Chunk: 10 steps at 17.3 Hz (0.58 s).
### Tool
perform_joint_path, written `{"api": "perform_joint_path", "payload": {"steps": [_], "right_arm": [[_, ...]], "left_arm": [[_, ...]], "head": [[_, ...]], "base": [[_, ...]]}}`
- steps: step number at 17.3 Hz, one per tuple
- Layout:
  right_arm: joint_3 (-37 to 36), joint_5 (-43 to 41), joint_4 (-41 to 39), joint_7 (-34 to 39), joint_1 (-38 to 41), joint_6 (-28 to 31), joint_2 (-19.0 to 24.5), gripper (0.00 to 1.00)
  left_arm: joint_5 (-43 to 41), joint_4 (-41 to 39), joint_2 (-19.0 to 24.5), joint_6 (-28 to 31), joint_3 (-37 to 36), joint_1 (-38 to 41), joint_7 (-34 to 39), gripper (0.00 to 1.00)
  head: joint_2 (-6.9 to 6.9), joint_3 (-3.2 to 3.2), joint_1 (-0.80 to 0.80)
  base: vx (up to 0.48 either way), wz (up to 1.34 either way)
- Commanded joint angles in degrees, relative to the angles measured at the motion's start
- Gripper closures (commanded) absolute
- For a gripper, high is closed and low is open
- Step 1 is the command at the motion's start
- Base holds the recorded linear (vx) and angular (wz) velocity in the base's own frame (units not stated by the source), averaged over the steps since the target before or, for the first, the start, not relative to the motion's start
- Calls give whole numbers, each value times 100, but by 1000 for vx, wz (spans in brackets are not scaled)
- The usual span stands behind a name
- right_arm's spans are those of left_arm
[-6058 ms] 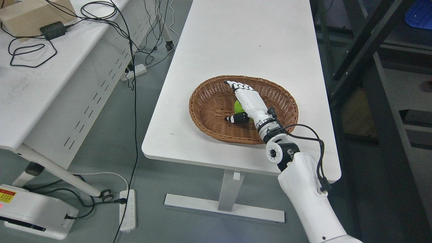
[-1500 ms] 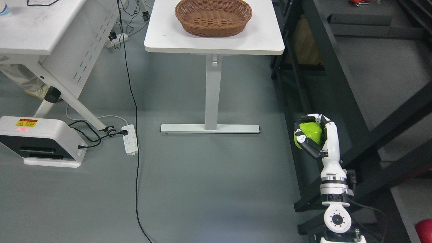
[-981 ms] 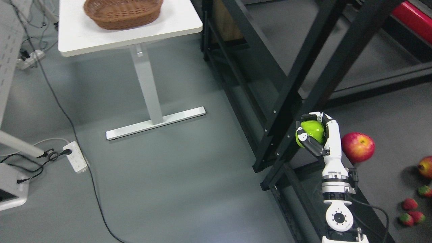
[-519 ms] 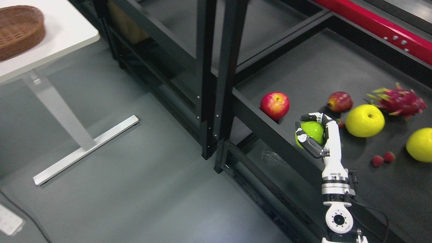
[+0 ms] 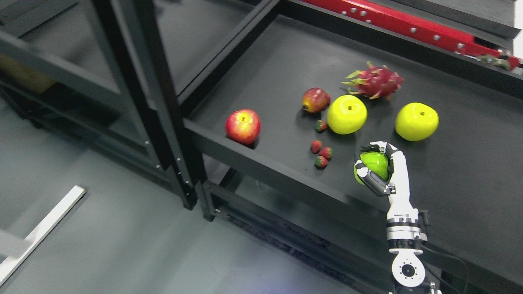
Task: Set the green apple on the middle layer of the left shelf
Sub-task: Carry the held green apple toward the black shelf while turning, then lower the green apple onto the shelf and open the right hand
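Observation:
My right hand (image 5: 374, 165) comes up from the bottom right and is shut on the green apple (image 5: 374, 164), fingers curled around it. It holds the apple just above the black shelf surface (image 5: 470, 175), near the shelf's front edge (image 5: 261, 163). The left arm is out of view.
On the shelf lie a red apple (image 5: 243, 126), a small red fruit (image 5: 316, 100), two yellow apples (image 5: 347, 114) (image 5: 416, 121), a dragon fruit (image 5: 374, 82) and several strawberries (image 5: 321, 154). Black uprights (image 5: 159, 98) stand at the left. A red beam (image 5: 392, 22) runs along the back.
The camera has swung right, so the table and basket left the picture and the shelf fills it. My right hand still holds the green apple, now over the shelf beside the fruit.

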Motion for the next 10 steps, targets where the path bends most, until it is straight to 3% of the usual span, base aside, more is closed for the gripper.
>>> {"api": "perform_joint_path", "payload": {"steps": [1, 10], "right_arm": [[46, 3, -23, -26, 98, 23, -100, 100], [-121, 29, -58, -52, 107, 137, -100, 100]], "left_arm": [[0, 0, 100, -6, 0, 53, -4, 0], [0, 0, 100, -6, 0, 53, 4, 0]], "head": [[0, 0, 0], [0, 0, 0]], "base": [[196, -596], [217, -345]]}}
